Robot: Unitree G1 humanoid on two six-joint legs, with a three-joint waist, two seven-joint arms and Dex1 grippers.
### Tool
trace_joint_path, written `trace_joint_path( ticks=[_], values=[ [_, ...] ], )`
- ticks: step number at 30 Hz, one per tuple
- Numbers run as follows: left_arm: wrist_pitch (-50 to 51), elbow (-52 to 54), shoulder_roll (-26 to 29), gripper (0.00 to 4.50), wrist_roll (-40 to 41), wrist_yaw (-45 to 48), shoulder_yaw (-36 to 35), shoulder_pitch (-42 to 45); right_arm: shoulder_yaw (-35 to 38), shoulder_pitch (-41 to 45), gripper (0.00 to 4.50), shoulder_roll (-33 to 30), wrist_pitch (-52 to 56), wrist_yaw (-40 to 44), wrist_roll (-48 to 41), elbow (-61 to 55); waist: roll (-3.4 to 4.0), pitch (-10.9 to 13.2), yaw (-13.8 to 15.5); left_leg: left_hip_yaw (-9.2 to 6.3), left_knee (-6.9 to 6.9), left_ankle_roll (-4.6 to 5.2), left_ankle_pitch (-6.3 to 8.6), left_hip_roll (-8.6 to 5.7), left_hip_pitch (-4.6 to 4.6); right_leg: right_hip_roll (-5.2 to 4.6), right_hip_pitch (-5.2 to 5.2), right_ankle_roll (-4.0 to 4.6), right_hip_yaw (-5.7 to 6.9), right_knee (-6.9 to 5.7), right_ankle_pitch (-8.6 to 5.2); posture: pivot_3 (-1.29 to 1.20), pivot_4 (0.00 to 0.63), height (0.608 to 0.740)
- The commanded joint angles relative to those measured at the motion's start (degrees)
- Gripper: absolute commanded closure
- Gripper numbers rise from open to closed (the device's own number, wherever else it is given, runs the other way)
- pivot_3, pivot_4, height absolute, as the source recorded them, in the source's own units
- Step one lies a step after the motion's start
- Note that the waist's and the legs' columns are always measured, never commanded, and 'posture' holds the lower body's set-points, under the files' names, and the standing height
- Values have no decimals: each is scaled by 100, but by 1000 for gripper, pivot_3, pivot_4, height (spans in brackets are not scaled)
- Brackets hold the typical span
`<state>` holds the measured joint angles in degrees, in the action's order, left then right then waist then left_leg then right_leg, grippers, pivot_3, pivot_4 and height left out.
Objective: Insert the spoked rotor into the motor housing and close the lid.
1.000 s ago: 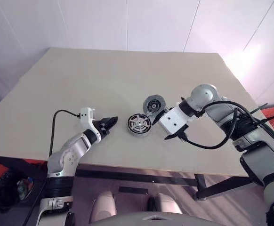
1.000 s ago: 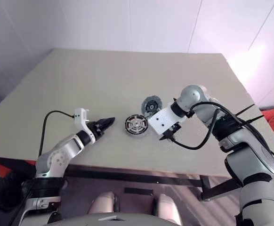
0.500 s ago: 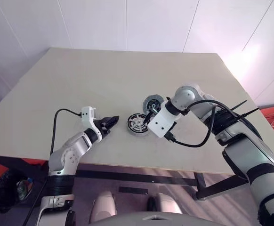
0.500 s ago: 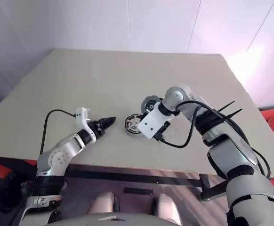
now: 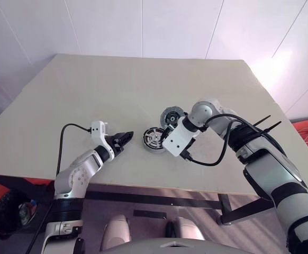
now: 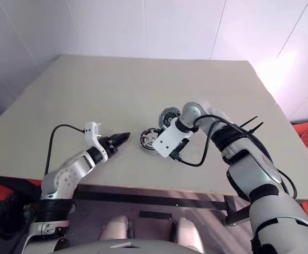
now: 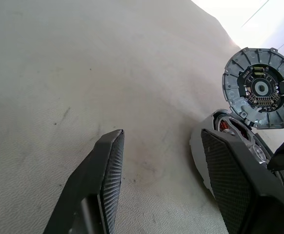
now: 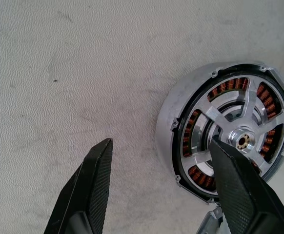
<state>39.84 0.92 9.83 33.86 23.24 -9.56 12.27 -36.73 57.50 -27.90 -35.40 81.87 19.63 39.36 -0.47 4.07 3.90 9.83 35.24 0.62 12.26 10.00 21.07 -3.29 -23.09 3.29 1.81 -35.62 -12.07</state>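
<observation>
rotor seated in housing, lid off (judged).
right gripper [image 8: 156, 187], jaws apart and empty, is nearer the lid [image 5: 171, 116] beside motor housing [image 8: 225, 129]; left gripper [image 7: 164, 180] open, idle.

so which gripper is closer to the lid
Right. The right gripper hangs open just beside the lid; the left gripper sits open on the housing's far side.

The motor housing [image 8: 181, 126] is silver outside, with copper-orange windings under the silver spoked rotor [image 8: 242, 139]. The lid [image 7: 260, 88] shows grey radial segments. The worktop [image 5: 117, 90] is plain beige.
</observation>
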Motion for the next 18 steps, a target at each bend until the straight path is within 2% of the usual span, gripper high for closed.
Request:
trace_joint_path(
  ticks=[1, 18],
  values=[
    [-89, 208, 24, 1829, 52, 18, -49, 58, 42, 117, 969, -29, -90, -11, 29, -9, 0, 0, 0, 0, 0, 0, 0, 0, 0, 0, 0, 0, 0, -1, 0, 0, 0, 740],
    [-128, 89, 20, 1829, 31, 43, -50, 147, 73, -152, 969, -84, 93, 62, -44, -682, 0, 0, 0, 0, 0, 0, 0, 0, -2, 0, 1, 0, 0, -3, 0, 0, 0, 740]
  ],
)
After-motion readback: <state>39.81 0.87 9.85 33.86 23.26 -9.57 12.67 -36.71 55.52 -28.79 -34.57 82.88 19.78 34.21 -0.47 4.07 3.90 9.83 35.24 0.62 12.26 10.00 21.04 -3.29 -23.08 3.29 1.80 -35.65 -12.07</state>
